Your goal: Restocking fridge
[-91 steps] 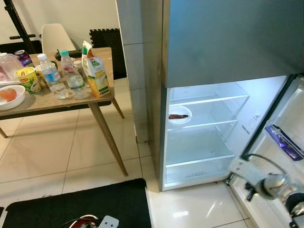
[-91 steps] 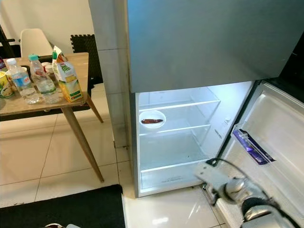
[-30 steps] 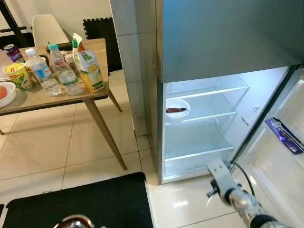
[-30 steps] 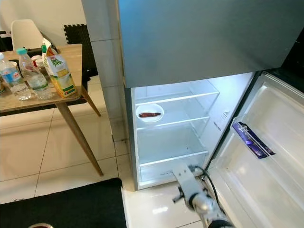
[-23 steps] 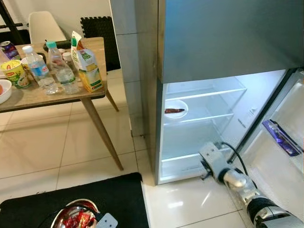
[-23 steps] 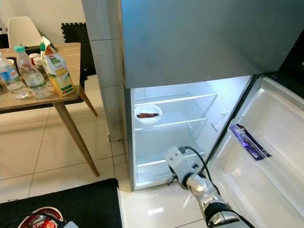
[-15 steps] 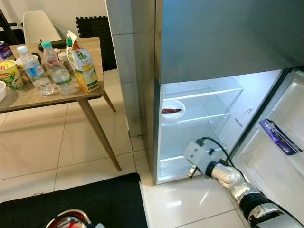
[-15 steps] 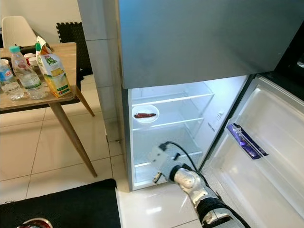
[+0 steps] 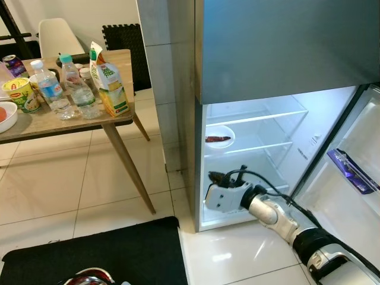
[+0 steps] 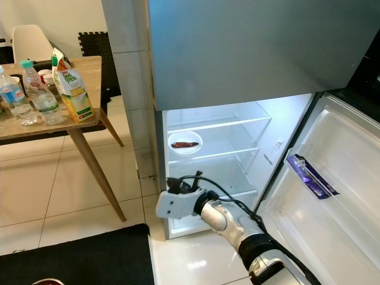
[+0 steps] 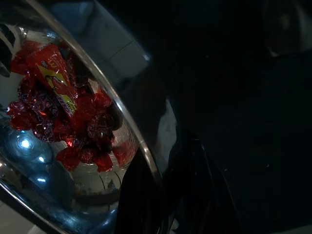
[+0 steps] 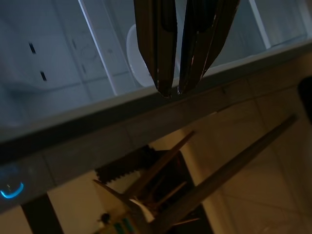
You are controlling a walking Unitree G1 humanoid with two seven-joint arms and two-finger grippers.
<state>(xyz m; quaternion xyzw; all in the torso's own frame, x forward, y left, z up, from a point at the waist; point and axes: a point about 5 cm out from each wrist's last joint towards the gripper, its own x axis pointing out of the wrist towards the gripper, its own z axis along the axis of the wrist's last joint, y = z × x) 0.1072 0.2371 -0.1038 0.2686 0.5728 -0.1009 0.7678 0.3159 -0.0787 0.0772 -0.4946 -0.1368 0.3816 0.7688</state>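
The fridge stands with its lower door swung open to the right. On its middle shelf a white plate holds a dark red piece of food. My right arm reaches left across the bottom of the lit compartment. Its gripper is shut on nothing, tips near the fridge's front edge. Low at my left, a steel bowl holds red wrapped sweets. The left gripper is shut on the bowl's rim. The bowl's edge peeks in at the bottom.
A wooden table on the left carries water bottles, a juice carton, a noodle cup and a white bowl. A black mat lies before it. A purple packet sits in the door rack. A white chair stands behind.
My right arm has swung left from the door side across the fridge's lower front. The camera has shifted a little. The bowl stays at the bottom edge.
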